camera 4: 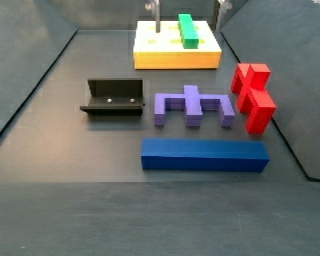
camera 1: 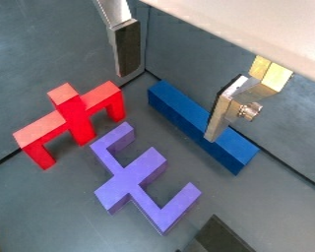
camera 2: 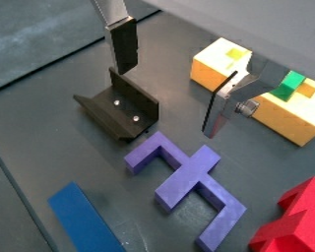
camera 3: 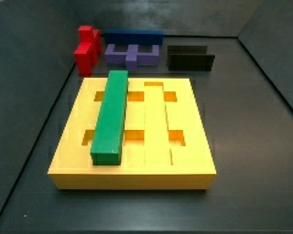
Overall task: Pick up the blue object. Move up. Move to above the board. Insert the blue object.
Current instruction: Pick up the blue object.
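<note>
Wrist views both show the pincer [camera 1: 173,87] hanging well above the surface [camera 1: 279,148] with its two silver fingers [camera 1: 126,44] spread apart and nothing between them. The blue object [camera 1: 200,125] lies flat on the surface below, untouched. In a wrist view one finger stands over the bar's middle part while the other finger stands clear of it to one side, so the bar does not yet sit in the gap. Its long axis runs roughly along the line joining the fingers, not across it; by my judgement the pincer needs to shift sideways, and probably turn, before coming down to close across the narrow width.

Side view places the blue object [camera 4: 204,155] nearest the camera, just beside the purple notched block [camera 4: 192,107], with the red block [camera 4: 254,95] to one side and the fixture [camera 4: 113,98] beyond. The board [camera 4: 176,52] stands well apart at the far end, a green bar [camera 4: 188,30] already lying in one groove.
</note>
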{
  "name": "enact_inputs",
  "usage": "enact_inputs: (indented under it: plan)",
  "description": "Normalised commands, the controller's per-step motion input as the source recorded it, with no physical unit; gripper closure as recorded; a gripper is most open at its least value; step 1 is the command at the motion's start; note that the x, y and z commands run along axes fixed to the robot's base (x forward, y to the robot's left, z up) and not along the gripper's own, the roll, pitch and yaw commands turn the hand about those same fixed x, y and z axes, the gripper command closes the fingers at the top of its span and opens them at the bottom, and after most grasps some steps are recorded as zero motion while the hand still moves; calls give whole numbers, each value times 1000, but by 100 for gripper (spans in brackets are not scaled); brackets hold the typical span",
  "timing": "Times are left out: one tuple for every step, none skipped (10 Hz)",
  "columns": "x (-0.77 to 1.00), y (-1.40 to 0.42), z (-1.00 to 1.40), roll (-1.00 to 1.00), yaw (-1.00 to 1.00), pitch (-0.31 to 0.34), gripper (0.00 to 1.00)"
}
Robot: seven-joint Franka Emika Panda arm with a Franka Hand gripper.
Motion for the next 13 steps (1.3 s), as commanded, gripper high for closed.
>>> enact_inputs:
  plan:
    - [0, 0, -9, 0, 0, -6, 0]
    - [17, 171, -66, 0, -369, 30, 0]
    - [-51, 206, -120, 0, -780, 37, 0]
    - [-51, 26, -106, 0, -963, 61, 0]
    - [-9, 0, -89, 0, -1000, 59, 0]
    - [-6, 0, -89, 0, -1000, 59, 0]
    - [-6, 0, -89, 3, -1000, 60, 0]
    - [-6, 0, -89, 0, -1000, 59, 0]
    - [-3, 0, -83, 0, -1000, 59, 0]
    - [0, 0, -83, 0, -1000, 54, 0]
    - [0, 0, -83, 0, -1000, 53, 0]
    - [0, 0, -83, 0, -1000, 53, 0]
    - [0, 0, -66, 0, -1000, 49, 0]
